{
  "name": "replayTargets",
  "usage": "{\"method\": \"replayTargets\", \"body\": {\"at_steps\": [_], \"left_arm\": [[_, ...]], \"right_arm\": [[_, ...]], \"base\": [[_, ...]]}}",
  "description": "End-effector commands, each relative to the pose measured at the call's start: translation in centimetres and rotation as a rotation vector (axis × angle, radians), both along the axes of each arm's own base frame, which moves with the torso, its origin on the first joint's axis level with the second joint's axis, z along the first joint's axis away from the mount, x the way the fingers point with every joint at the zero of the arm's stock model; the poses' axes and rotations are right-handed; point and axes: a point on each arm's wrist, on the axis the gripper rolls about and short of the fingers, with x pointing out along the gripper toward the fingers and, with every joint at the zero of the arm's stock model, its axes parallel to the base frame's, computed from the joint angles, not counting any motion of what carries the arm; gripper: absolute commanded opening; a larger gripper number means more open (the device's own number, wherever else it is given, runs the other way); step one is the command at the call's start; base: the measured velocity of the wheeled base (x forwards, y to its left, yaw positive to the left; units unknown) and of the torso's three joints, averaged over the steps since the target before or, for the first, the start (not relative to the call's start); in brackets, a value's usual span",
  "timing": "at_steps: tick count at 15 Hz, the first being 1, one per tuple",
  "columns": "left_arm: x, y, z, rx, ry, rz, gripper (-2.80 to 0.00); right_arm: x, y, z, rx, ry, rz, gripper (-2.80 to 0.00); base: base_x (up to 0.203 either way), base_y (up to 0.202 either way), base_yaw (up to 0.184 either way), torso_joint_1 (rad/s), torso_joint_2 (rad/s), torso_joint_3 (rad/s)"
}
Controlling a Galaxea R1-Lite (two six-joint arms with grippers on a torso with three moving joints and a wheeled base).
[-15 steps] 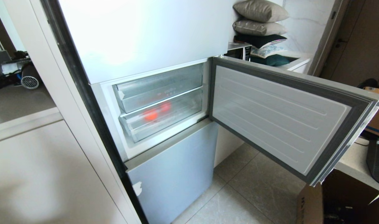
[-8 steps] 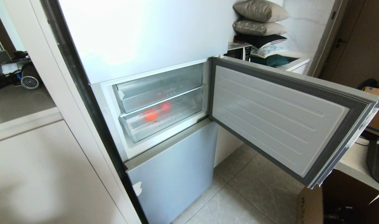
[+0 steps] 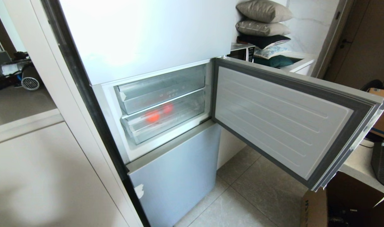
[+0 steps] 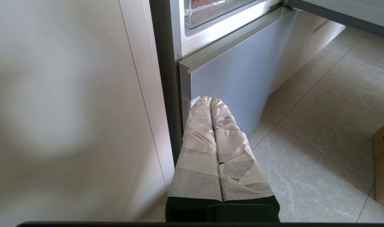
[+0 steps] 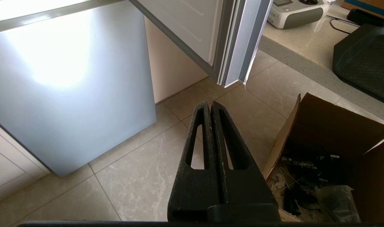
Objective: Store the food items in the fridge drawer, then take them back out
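Nothing has shifted in the past second: both fruits [image 3: 157,114] sit inside the closed fridge drawer [image 3: 166,121], door [image 3: 283,119] open. Left gripper [image 4: 210,100] and right gripper [image 5: 210,104] hang parked low, jaws pressed together, empty. Storing looks done; retrieval not begun.

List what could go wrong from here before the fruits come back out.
1. The fruits sit inside the shut fridge drawer; it must be pulled out first.
2. The open fridge door juts into the approach and could be bumped.
3. The cardboard box on the floor crowds the right end effector.
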Motion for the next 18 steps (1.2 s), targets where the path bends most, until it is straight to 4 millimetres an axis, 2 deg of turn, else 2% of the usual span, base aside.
{"method": "replayTargets", "body": {"at_steps": [1,16,18], "left_arm": [[0.00,0.00,-0.01,0.000,0.002,0.001,-2.80],[0.00,0.00,-0.01,0.000,0.002,0.001,-2.80],[0.00,0.00,-0.01,0.000,0.002,0.001,-2.80]], "right_arm": [[0.01,0.00,-0.01,0.000,0.003,0.000,-2.80],[0.07,-0.01,-0.08,0.011,-0.001,-0.003,-2.80],[0.38,0.00,0.67,0.011,-0.128,0.000,-2.80]], "base": [[0.000,0.000,0.000,0.000,0.00,0.000],[0.000,0.000,0.000,0.000,0.00,0.000],[0.000,0.000,0.000,0.000,0.00,0.000]]}}
